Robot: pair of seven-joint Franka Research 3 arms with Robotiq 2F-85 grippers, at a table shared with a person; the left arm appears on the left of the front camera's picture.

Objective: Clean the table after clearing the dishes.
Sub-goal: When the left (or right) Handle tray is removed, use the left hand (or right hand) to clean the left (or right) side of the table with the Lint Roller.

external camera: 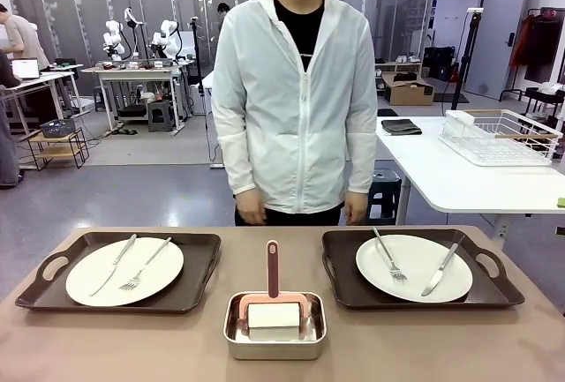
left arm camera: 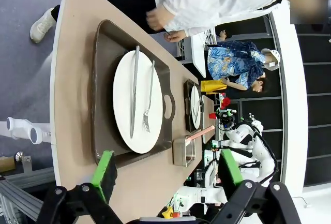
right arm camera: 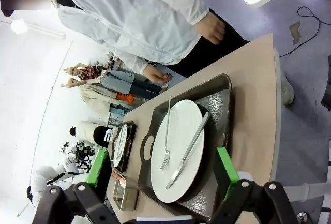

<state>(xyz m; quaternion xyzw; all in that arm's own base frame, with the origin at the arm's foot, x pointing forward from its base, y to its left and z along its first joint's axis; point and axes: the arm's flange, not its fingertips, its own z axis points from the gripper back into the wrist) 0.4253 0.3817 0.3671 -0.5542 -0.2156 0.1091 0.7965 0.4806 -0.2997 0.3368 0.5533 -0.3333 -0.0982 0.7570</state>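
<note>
The taupe table (external camera: 397, 347) carries the dishes on two dark brown trays. On the left tray (external camera: 190, 289) a white plate (external camera: 97, 280) holds a knife and fork; the right tray (external camera: 340, 280) and its plate (external camera: 413, 263) match. My left gripper (left arm camera: 168, 175) hangs open above the table's edge (left arm camera: 72, 79), looking down at a plate (left arm camera: 122, 94) in its tray (left arm camera: 103, 79). My right gripper (right arm camera: 162, 169) is likewise open short of the other plate (right arm camera: 181, 120) and tray (right arm camera: 220, 110). Nothing lies between either pair of fingers.
A steel pan holding a pink-handled roller (external camera: 274, 325) sits at front centre between the trays. A person in a white jacket (external camera: 296, 108) stands at the far edge with both hands down. Behind on the right is a white table (external camera: 459, 179) with a wire rack (external camera: 503, 135).
</note>
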